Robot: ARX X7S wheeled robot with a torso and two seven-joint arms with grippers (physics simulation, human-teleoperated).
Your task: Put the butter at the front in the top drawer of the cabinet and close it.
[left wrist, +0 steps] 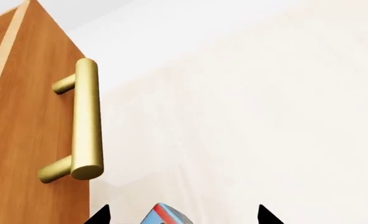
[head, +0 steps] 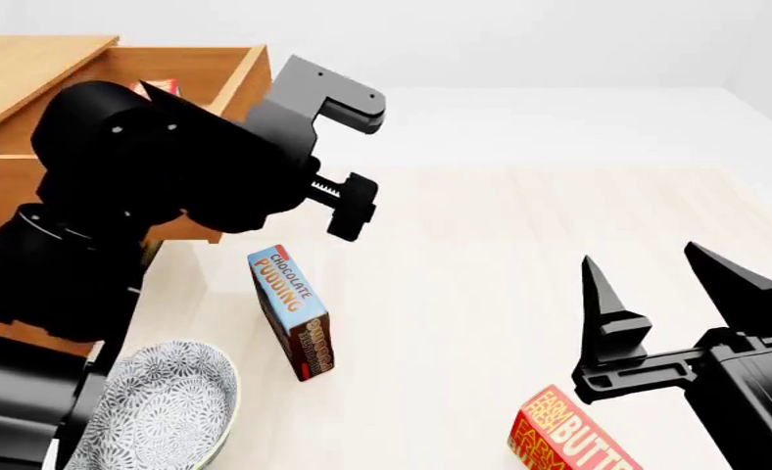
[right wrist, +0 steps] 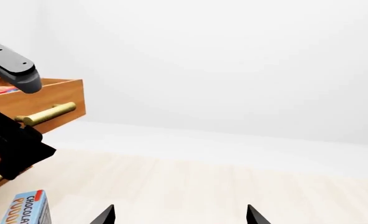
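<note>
The cabinet (head: 21,69) stands at the far left with its top drawer (head: 236,73) pulled out. A red box (head: 162,88) lies inside the drawer, mostly hidden by my left arm (head: 164,166). A butter box (head: 569,436) lies on the floor at the front right, below my right gripper (head: 660,284), which is open and empty. The left wrist view shows the drawer's brass handle (left wrist: 87,121) close by. My left gripper (left wrist: 182,214) is open, and only the corner of a blue box with a red stripe (left wrist: 165,215) shows between its wide-apart tips, untouched.
A blue chocolate pudding box (head: 292,313) stands on the floor in the middle. A patterned bowl (head: 164,406) sits at the front left. The lower drawers are behind my left arm. Pale wood floor stretches to the right and far side.
</note>
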